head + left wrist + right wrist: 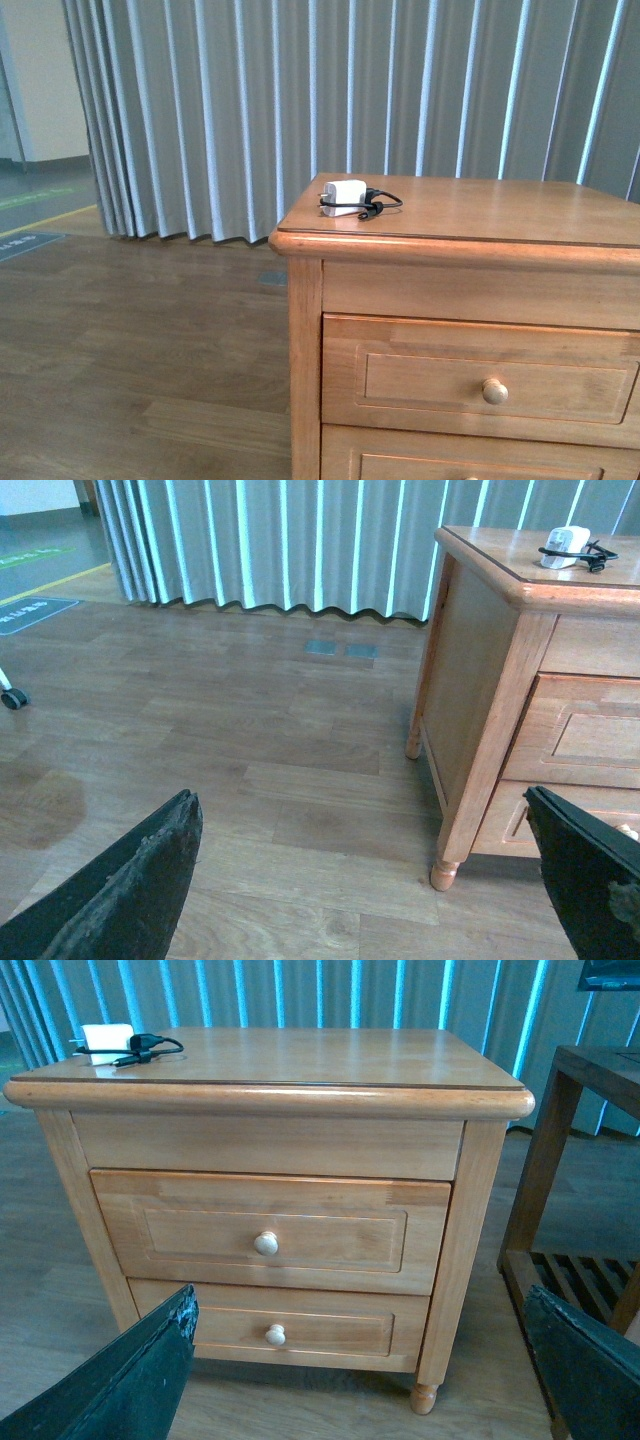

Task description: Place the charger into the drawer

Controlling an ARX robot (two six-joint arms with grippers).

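Observation:
The charger [347,198], a small white plug block with a thin black cable looped beside it, lies on the cabinet top near its front left corner; it also shows as the charger [108,1039] and the charger [565,547]. The drawer [270,1228], the upper one with a pale round knob [266,1243], is closed; in the front view the drawer [480,380] sits low right. My left gripper [365,875] hangs open over the floor, left of the cabinet. My right gripper [360,1360] is open in front of the cabinet, level with the lower drawer. Neither holds anything.
A second, similar drawer [275,1328] sits below. A dark wooden side table [575,1190] with a slatted shelf stands right of the cabinet. Grey curtains [350,90] hang behind. Wooden floor [250,740] spreads left of the cabinet, and a caster wheel [13,698] shows at its far edge.

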